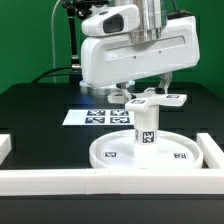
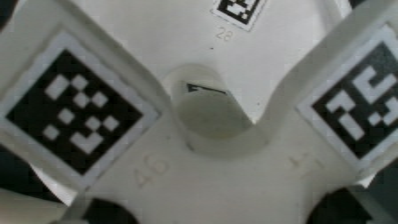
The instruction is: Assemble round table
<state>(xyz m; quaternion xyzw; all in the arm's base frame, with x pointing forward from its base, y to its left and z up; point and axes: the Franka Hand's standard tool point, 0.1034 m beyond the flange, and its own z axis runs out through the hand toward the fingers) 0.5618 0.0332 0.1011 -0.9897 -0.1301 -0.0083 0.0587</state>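
The large rimmed disc [image 1: 112, 153] lies on the black table near the front. The short cylindrical post [image 1: 146, 127] stands upright on its hub. The flat cross-shaped piece [image 1: 158, 99] sits level right at the top of the post; I cannot tell whether it rests on it. My gripper [image 1: 147, 90] comes down from above and is shut on the cross-shaped piece. In the wrist view the cross-shaped piece [image 2: 125, 160] fills the picture, with tags on its arms and the notch between two of them open. My gripper [image 2: 222, 208] holds it between dark fingertips [image 2: 111, 212].
The marker board [image 1: 95, 116] lies flat behind the disc. Long white border rails run along the front [image 1: 90, 182], the exterior view's right [image 1: 212, 152] and its left [image 1: 4, 146]. The arm's white body [image 1: 130, 50] hangs over the back of the table.
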